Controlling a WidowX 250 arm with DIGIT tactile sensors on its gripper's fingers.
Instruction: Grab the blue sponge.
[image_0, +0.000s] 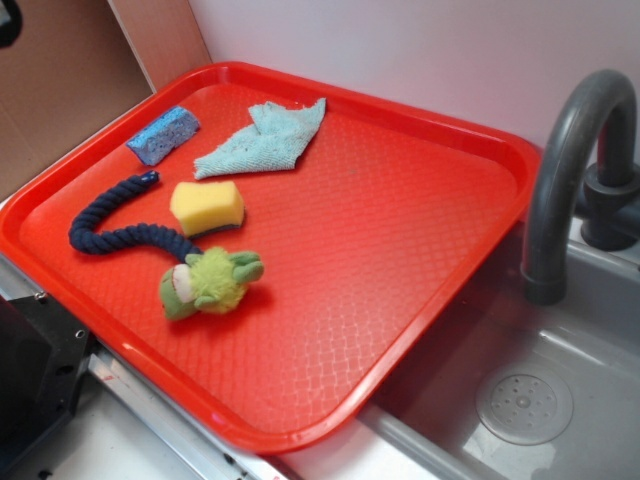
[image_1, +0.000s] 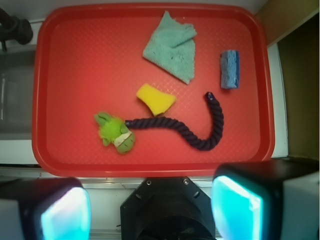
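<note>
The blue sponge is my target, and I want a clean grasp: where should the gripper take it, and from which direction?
Come straight down on the blue sponge and close across its narrow width, on the two long sides near the middle. It lies flat, apart from the teal cloth and the rope, so both long sides look free. The gripper is open.

The exterior cam sits off to one side, fairly close, looking down at an angle across the red tray (image_0: 420, 300) with the sink (image_0: 560, 400) and faucet (image_0: 570, 170) beside it. The wrist cam looks almost straight down from higher up, past the gripper (image_1: 150, 207) at its bottom edge. Both views share the whole tray.
</note>
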